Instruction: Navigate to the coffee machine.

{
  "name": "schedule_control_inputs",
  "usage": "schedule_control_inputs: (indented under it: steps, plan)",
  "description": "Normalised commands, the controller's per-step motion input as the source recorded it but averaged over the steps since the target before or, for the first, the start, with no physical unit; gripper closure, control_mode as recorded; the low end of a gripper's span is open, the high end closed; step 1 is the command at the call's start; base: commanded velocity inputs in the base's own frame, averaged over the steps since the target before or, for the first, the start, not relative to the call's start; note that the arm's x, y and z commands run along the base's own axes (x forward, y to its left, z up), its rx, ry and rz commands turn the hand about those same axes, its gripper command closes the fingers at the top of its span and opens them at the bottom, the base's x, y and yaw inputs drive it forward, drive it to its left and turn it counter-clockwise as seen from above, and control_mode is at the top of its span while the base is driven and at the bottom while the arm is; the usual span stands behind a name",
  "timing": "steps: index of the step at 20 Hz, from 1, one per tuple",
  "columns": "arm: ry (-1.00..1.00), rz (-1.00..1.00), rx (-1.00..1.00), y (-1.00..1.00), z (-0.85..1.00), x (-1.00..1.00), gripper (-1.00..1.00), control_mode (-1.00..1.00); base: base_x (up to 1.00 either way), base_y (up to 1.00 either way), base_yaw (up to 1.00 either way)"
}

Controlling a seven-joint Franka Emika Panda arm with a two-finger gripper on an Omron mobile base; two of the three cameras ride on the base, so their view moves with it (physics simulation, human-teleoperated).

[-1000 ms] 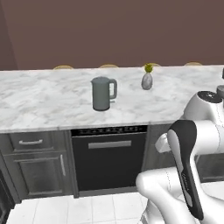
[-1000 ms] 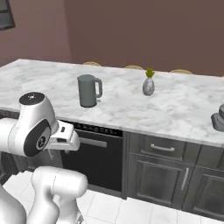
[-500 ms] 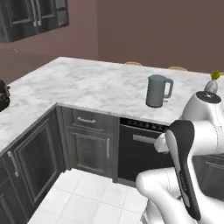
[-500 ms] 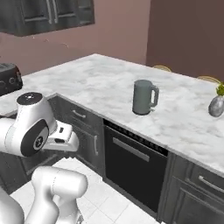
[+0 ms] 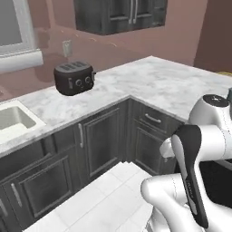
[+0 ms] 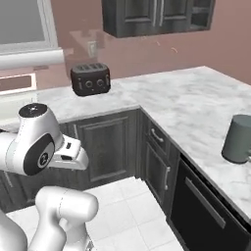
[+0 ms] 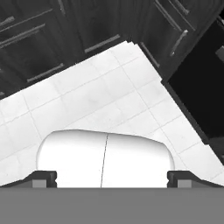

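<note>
Though dials show, toaster (image 5: 74,78) bears no legible writing — counter (image 5: 154,84) marble.

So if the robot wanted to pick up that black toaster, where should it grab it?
Probably across the toaster's narrow body, coming down from above. It sits upright on the marble counter, low and boxy, with flat long sides that two fingers could squeeze. The slots are on top and the knobs face the room, so grip the plain sides, not those.

Base swung left: toaster (image 5: 74,78), sink (image 5: 13,118) now in view.
</note>
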Motion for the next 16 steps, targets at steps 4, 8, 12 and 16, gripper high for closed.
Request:
schedule_control_inputs:
  steps: [4, 8, 12, 16]
  plan:
    - [0.0, 0.0, 0.0, 0.0, 0.0, 0.0, -1.0, 1.0, 0.22, 0.0, 0.7]
    - [0.0, 0.0, 0.0, 0.0, 0.0, 0.0, -1.0, 1.0, 0.27, 0.0, 0.67]
    - [0.0, 0.0, 0.0, 0.0, 0.0, 0.0, -1.0, 1.0, 0.26, 0.0, 0.67]
    - [0.0, 0.0, 0.0, 0.0, 0.0, 0.0, -1.0, 1.0, 0.28, 0.0, 0.67]
